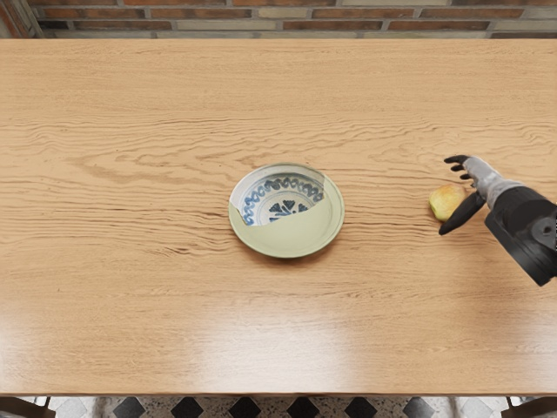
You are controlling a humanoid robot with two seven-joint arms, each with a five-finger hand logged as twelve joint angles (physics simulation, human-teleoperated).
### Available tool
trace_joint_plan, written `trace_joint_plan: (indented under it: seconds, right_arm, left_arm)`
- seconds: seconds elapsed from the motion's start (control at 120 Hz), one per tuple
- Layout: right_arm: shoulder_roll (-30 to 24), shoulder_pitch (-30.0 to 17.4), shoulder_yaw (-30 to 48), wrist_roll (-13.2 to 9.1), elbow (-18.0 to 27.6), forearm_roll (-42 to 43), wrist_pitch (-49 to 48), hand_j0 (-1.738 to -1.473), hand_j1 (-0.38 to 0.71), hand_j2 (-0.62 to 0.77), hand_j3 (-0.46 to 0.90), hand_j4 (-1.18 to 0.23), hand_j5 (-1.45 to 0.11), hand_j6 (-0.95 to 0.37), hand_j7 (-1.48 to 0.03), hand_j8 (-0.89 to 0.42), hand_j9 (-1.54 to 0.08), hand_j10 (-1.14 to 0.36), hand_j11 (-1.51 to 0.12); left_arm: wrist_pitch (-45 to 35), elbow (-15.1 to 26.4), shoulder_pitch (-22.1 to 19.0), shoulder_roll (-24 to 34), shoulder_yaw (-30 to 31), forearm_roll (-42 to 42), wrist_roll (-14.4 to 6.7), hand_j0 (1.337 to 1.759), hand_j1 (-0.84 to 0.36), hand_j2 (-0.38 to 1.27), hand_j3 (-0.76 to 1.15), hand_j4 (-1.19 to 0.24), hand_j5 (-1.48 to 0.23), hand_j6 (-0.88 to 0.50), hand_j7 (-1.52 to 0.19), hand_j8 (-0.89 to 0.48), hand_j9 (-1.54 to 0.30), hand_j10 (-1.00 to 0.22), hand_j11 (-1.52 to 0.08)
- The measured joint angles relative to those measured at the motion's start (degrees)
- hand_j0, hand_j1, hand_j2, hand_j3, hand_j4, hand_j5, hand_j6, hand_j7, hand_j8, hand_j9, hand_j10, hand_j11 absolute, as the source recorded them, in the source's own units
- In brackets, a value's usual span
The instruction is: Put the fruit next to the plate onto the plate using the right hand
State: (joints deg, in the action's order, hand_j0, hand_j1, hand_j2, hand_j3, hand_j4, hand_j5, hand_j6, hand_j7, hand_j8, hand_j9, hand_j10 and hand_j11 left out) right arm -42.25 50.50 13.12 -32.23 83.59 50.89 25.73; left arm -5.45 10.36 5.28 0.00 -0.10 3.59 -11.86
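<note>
A pale green plate [300, 233] with a blue and white pattern sits near the middle of the wooden table. A small yellow fruit [445, 201] lies on the table well to the right of the plate. My right hand [461, 193] comes in from the right edge and sits just right of the fruit, its fingers spread open around it, one above and the thumb below. The hand looks close to the fruit but not closed on it. The left arm is out of sight.
The wooden table [130, 287] spreads wide around the plate. A brick wall [278, 17] runs along the far edge. A checkered floor shows below the near edge.
</note>
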Motion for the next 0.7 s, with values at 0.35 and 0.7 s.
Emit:
trace_joint_plan:
  seconds: [0.35,0.7]
  right_arm:
    - [0.29,0.26,-0.08,-0.12,-0.43,1.24,-5.06,-1.658,0.11,-0.07,0.0,-0.4,-0.5,-0.39,-0.5,-0.3,-0.5,-0.39,-0.5]
    - [-0.03,0.34,0.33,-0.34,-0.45,0.9,-7.05,-1.654,0.18,0.07,0.0,-0.55,-0.68,-0.42,-0.69,-0.29,-0.7,-0.4,-0.7]
  left_arm:
    - [0.0,-0.01,-0.01,0.0,0.0,0.0,0.0,1.658,0.34,0.0,0.0,-0.01,-0.01,-0.01,-0.01,-0.01,-0.01,-0.01,-0.01]
    - [0.02,-0.06,-0.1,0.0,0.05,0.0,0.0,1.658,0.34,0.0,0.0,-0.01,-0.01,-0.01,-0.01,-0.01,-0.01,-0.01,-0.01]
